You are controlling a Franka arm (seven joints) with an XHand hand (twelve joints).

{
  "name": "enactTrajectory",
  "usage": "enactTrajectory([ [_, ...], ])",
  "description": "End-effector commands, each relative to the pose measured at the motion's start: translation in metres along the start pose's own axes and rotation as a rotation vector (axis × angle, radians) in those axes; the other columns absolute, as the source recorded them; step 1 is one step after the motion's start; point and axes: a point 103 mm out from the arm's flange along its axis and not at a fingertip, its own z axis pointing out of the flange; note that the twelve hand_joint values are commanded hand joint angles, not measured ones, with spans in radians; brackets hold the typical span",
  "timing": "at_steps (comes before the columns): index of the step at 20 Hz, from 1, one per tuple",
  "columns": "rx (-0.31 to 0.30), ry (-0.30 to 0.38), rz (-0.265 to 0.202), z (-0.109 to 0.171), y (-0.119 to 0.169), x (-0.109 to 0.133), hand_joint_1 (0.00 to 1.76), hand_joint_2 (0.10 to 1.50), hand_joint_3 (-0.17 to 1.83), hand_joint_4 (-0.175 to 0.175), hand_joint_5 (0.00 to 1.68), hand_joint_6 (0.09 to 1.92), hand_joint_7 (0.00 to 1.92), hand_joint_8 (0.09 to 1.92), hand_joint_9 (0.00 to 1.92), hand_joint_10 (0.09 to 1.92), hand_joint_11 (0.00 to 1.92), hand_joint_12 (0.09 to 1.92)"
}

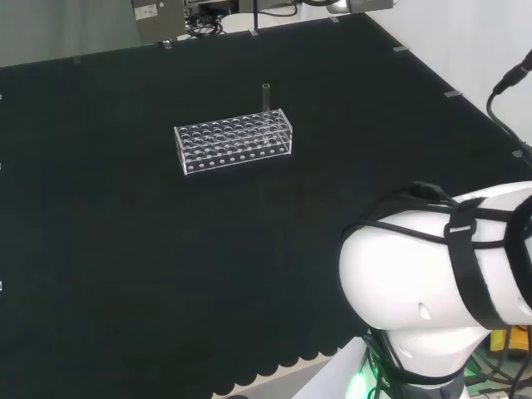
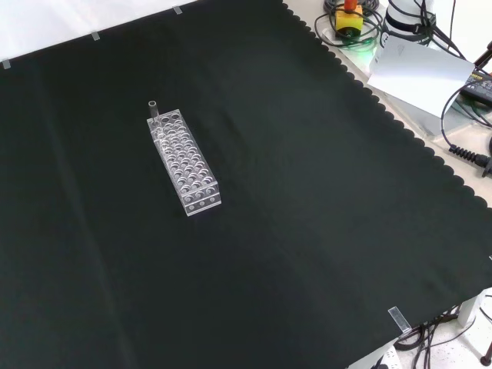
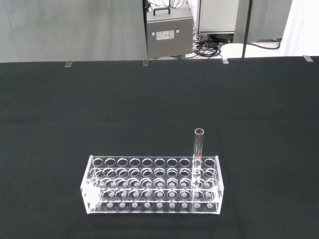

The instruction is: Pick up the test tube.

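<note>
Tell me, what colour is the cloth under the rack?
Black cloth, clearest in the front view.

White arm link (image 1: 432, 266) low, near base.

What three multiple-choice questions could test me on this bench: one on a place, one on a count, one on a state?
1. Where in the rack does the test tube stand, in the head view?
A. near its right end
B. at its left end
C. in the middle

2. How many tubes stand in the rack?
A. none
B. one
C. three

3. How does the tube stand?
A. lying flat
B. tipped over the edge
C. upright

Answers: 1 A, it rises at the far right corner. 2 B, a single tube shows. 3 C, it rises straight above the rack's top.
</note>
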Motion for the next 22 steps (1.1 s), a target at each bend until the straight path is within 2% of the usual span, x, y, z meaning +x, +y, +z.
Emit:
enactTrajectory([
  [1, 0.015, 0.001, -0.023, 0.010, 0.044, -0.002, 0.40, 0.93, 0.22, -0.044, 0.09, 0.09, 0.04, 0.73, 0.00, 0.74, 0.00, 1.52],
  [6, 0.053, 0.004, -0.006, 0.025, 0.073, -0.007, 0.42, 0.93, 0.22, -0.057, 0.15, 0.09, 0.12, 0.79, 0.01, 0.89, 0.00, 1.59],
  [22, 0.209, -0.013, 0.051, 0.120, 0.161, -0.028, 0.48, 0.94, 0.24, -0.074, 0.25, 0.09, 0.26, 0.81, 0.13, 0.91, 0.04, 1.59],
])
